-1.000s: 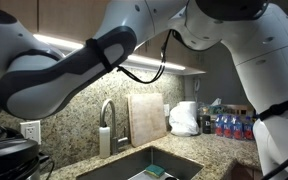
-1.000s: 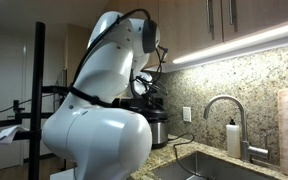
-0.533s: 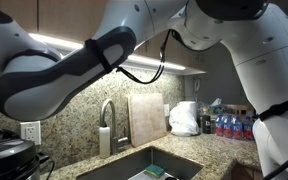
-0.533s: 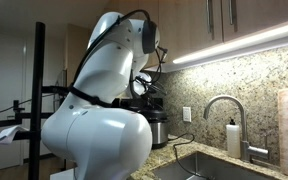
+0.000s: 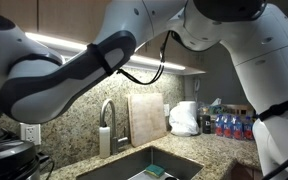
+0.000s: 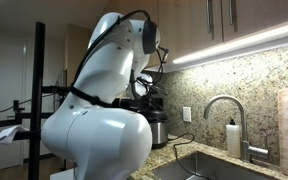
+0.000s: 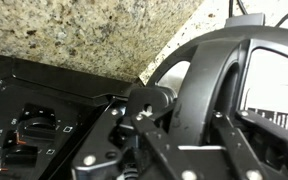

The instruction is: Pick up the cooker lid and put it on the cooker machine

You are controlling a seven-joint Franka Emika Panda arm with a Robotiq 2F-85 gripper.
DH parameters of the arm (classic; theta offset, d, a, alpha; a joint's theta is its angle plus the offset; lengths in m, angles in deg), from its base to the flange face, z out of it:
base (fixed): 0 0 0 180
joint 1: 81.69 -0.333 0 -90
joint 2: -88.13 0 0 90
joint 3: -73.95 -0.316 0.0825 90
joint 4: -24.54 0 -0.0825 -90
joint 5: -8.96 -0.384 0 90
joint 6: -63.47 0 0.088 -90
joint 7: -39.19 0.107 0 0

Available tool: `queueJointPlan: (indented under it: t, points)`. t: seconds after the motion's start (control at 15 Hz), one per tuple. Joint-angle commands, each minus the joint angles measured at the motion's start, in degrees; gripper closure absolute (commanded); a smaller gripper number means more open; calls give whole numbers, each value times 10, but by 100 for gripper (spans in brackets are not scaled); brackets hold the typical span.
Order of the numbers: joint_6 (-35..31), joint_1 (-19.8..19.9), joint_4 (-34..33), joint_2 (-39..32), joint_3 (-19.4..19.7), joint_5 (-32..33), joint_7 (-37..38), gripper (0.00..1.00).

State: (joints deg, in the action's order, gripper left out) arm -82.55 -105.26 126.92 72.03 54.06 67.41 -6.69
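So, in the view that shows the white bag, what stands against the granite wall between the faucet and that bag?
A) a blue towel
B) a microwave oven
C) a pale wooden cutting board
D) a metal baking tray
C: in an exterior view the cutting board stands upright against the granite, with the faucet on one side and the white plastic bag on the other.

The arm [image 5: 74, 70] stretches across the top toward the left. Along the granite wall stand an outlet [image 5: 30, 131], a faucet [image 5: 107, 110] beside a soap bottle [image 5: 104, 142], an upright board [image 5: 147, 118], a white bag [image 5: 184, 118] and bottles [image 5: 229, 126]. The sink [image 5: 129, 160] lies in front. A dark cooker [image 5: 6, 155] sits at the lower-left edge.
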Motion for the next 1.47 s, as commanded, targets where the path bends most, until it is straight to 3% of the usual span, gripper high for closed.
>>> queueJointPlan:
  t: [0.0, 0.67, 1.4]
  points:
    - [-8, 2, 26, 23, 0, 17, -1, 99]
    - [-35, 6, 101, 92, -14, 7, 4, 99]
    - [-25, 24, 48, 35, -2, -33, -30, 99]
